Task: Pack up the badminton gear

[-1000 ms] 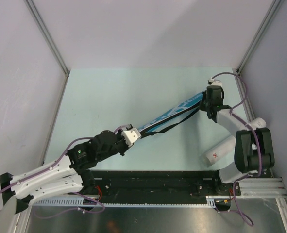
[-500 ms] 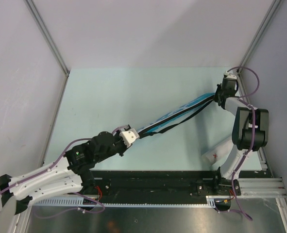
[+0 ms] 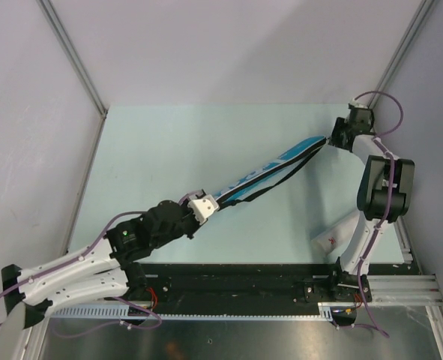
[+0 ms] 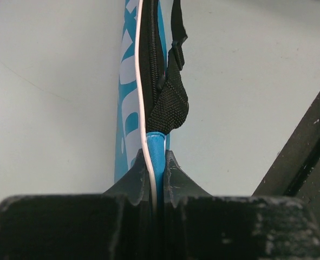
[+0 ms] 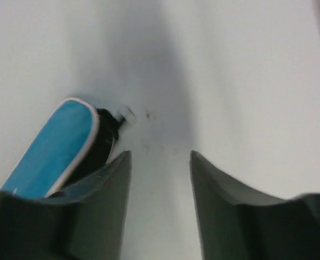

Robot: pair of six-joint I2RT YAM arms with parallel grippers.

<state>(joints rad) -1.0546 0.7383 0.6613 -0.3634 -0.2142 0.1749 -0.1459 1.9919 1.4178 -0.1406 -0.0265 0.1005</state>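
The blue racket cover (image 3: pixel 262 174) with white lettering stretches diagonally across the table, its black strap (image 3: pixel 300 161) along its right edge. My left gripper (image 3: pixel 206 208) is shut on the cover's near end. In the left wrist view the blue edge and white piping (image 4: pixel 155 146) are pinched between the jaws, and the black strap (image 4: pixel 173 103) hangs just beyond. My right gripper (image 3: pixel 332 139) stands open at the cover's far end with nothing between its fingers. In the right wrist view the cover's rounded tip (image 5: pixel 57 141) lies left of the left finger (image 5: pixel 103 184).
A white cardboard tube (image 3: pixel 339 234) with a red mark lies near the right arm's base, partly behind the arm. The pale green table (image 3: pixel 169 150) is bounded by grey walls behind and at both sides. A black rail (image 3: pixel 236 281) runs along the near edge.
My right gripper has opened and let go of the cover's far end after carrying it toward the back right corner. The left gripper keeps its hold and has barely moved.
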